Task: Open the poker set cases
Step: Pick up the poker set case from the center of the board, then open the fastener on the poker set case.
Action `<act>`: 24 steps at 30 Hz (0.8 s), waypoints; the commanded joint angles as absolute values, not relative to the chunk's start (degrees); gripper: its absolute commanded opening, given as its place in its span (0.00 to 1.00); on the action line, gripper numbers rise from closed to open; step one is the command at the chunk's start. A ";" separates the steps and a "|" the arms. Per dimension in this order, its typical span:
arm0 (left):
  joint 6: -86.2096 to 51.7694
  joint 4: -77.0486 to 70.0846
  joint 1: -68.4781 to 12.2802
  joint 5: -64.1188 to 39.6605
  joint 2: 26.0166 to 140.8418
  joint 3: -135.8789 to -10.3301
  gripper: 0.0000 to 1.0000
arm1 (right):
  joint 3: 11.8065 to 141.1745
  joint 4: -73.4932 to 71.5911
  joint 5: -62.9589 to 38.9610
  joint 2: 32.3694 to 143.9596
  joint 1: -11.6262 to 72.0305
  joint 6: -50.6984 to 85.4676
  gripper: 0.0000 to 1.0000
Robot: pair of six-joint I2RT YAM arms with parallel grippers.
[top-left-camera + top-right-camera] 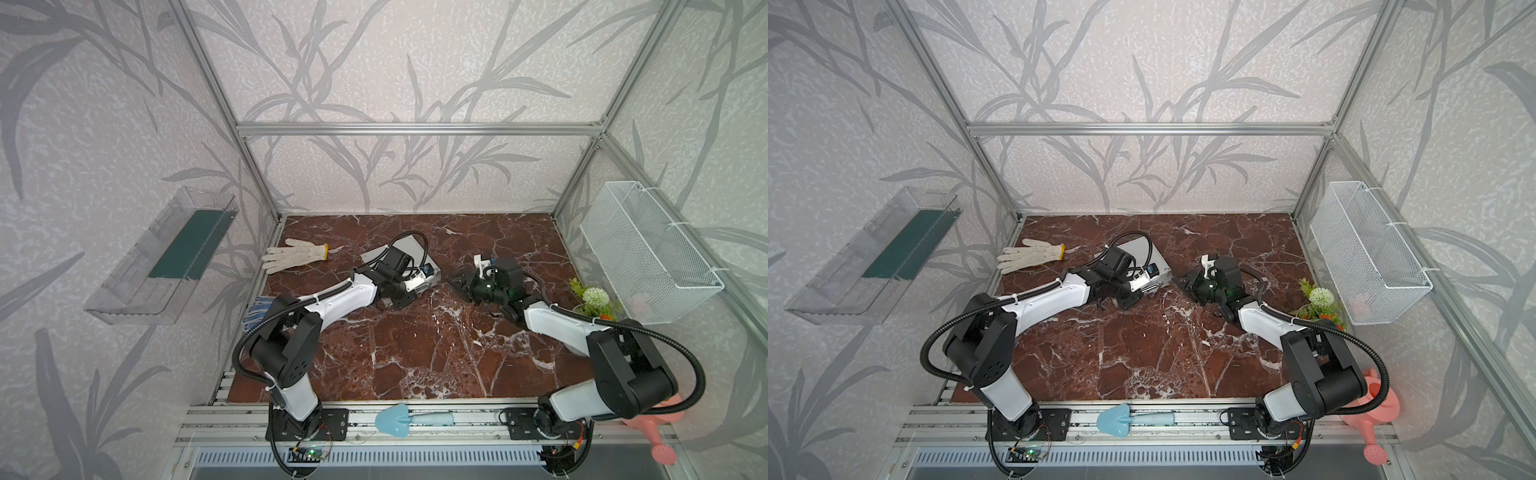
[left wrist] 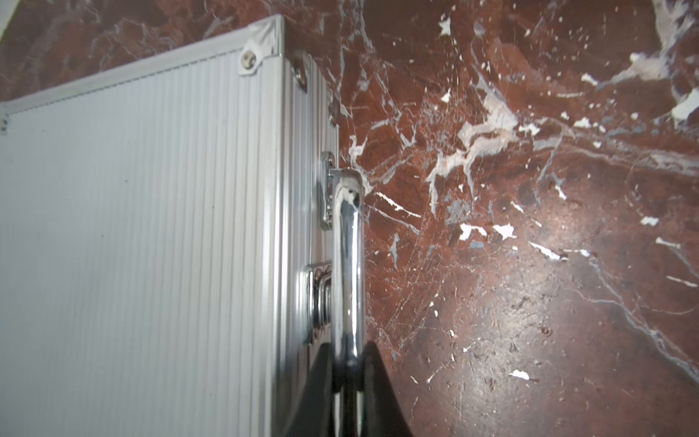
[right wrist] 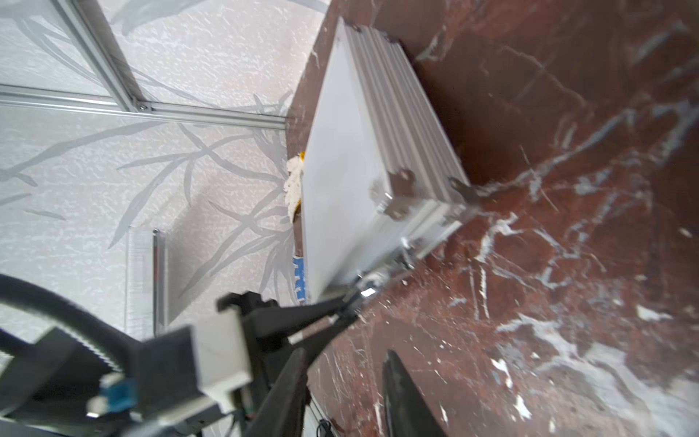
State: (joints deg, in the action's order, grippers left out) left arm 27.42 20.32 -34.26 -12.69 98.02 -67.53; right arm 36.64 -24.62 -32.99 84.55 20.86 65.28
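Note:
The poker set case [image 1: 374, 254] [image 1: 1163, 266] is a silver ribbed briefcase lying on the red marble table with its lid down. Both top views show my left arm covering most of it. In the left wrist view its ribbed panel [image 2: 151, 227] and riveted corner show, with a chrome handle [image 2: 348, 265] along its side. My left gripper [image 2: 348, 365] is shut on that handle. My right gripper [image 3: 346, 355] [image 1: 455, 284] is open just off the case's right corner [image 3: 397, 196], above bare marble, with nothing between its fingers.
A white glove [image 1: 293, 254] lies at the back left and a blue-dotted glove [image 1: 259, 309] by the left edge. A fake plant [image 1: 594, 301], a mesh basket [image 1: 648, 257], a clear wall bin [image 1: 166, 253], a blue trowel [image 1: 409, 419] and a pink watering can [image 1: 660, 436] ring the table.

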 commanded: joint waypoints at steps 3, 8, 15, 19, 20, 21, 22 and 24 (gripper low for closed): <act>25.20 17.79 -33.65 -16.85 95.09 -71.89 0.00 | 32.16 -28.91 -31.95 84.67 22.33 63.28 0.33; 23.20 17.66 -33.52 -18.41 94.83 -72.72 0.00 | 31.71 -35.59 -30.85 86.31 24.62 64.19 0.32; 19.80 19.70 -33.06 -22.02 93.47 -75.37 0.00 | 31.99 -51.19 -29.60 94.04 27.02 70.10 0.29; 18.28 20.10 -32.86 -24.34 92.55 -76.02 0.00 | 33.12 -55.29 -27.46 97.23 29.32 71.73 0.34; 17.90 20.20 -32.81 -24.53 92.39 -76.19 0.00 | 33.10 -56.33 -26.37 97.47 29.98 72.25 0.36; 17.54 20.03 -32.84 -24.93 92.29 -76.33 0.00 | 33.28 -57.25 -25.62 97.47 30.65 72.79 0.38; 17.34 20.01 -32.78 -25.08 92.13 -76.45 0.00 | 33.64 -57.54 -25.11 97.47 31.11 73.15 0.39; 16.99 20.05 -32.70 -25.69 91.94 -76.73 0.00 | 33.66 -58.41 -23.52 97.46 31.70 73.81 0.41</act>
State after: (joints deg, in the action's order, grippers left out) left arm 18.39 23.66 -32.60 -20.34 96.57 -73.06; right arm 31.97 -52.64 -26.52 97.49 30.83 72.16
